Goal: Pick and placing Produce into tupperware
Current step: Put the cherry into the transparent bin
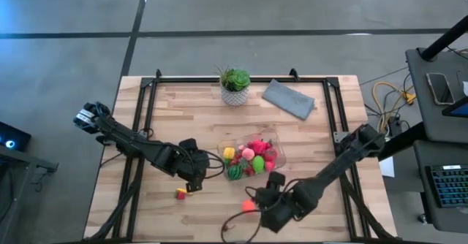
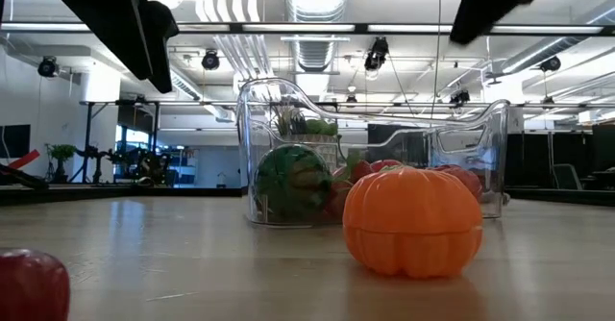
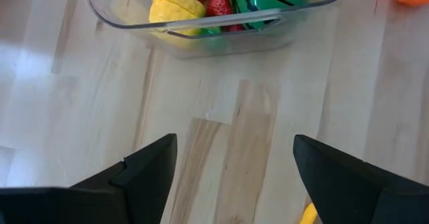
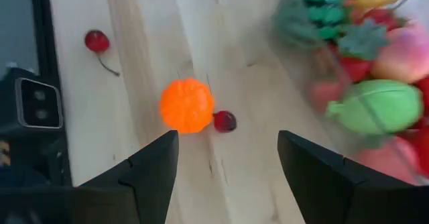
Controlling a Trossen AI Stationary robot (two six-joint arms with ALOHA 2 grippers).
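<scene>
Tupperware [image 1: 274, 143] sits mid-table, already loaded with most of the produce: striped melon [image 1: 235, 172], yellow piece [image 1: 229, 153], strawberries and pink and green items packed inside. Several pieces are left out on the wood.

Right gripper [image 4: 228, 158] is seen with fingers spread apart, nothing held between them. An orange toy pumpkin [image 4: 186, 105] lies on the bare table directly ahead of it, in line with the left finger, with a small dark-red cherry [image 4: 224, 121] touching or just beside it on the container side. A second stemmed cherry [image 4: 97, 41] is farther off, well apart from the pumpkin. In the overhead view the pumpkin [image 1: 248, 204] shows just beside the right gripper [image 1: 269, 193], to its left, short of the tupperware.

Left gripper [image 3: 234, 157] is also wide open and empty, hovering near the container's near-left corner, pointed at the melon end. A small red-and-yellow piece [image 1: 180, 193] lies just beside it, toward the near edge.

Judgement: the pumpkin is the right arm's pick; it is nearer by far. The pumpkin is round, so no long axis matters; the fingers don't yet straddle its line. The adjacent cherry could get nudged or pinched along with it on closing. The container lies beyond the pumpkin, so the carry is short.
</scene>
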